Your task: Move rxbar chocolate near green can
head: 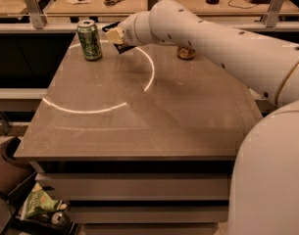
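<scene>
The green can (pixel 89 40) stands upright at the table's far left corner. My gripper (pixel 116 36) hovers just to the right of it, above the table. It is letting go of the rxbar chocolate (pixel 123 48), a flat black wrapper whose dark ends stick out above and below the pale fingers. The bar is a short gap from the can. The arm (pixel 212 38) reaches in from the right and hides most of the bar.
An orange-brown can (pixel 186 52) stands at the far middle of the grey table (pixel 139 111), mostly hidden behind my arm. Desks with scissors and small items lie beyond. A green bag (pixel 38 204) lies on the floor at lower left.
</scene>
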Action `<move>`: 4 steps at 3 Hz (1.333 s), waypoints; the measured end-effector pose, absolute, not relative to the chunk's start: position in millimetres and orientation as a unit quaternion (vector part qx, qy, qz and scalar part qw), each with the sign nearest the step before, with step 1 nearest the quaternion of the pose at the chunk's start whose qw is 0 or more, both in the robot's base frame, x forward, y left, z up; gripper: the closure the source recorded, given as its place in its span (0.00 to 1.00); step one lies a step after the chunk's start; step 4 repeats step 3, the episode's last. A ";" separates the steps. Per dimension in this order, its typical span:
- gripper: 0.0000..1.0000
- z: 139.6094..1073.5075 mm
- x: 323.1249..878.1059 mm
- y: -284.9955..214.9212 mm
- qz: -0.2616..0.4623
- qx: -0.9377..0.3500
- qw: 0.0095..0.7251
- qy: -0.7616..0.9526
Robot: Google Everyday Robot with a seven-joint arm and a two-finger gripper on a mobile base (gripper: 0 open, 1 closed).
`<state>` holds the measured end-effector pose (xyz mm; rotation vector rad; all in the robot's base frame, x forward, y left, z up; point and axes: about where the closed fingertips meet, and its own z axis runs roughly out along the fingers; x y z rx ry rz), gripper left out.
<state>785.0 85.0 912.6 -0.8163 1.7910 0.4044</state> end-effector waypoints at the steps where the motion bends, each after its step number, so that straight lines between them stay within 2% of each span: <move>1: 0.13 912.1 784.6 86.8 0.171 -0.344 0.536 0.752; 2: 0.00 911.7 784.2 88.7 0.172 -0.345 0.535 0.752; 4: 0.00 911.7 784.2 88.8 0.172 -0.345 0.535 0.752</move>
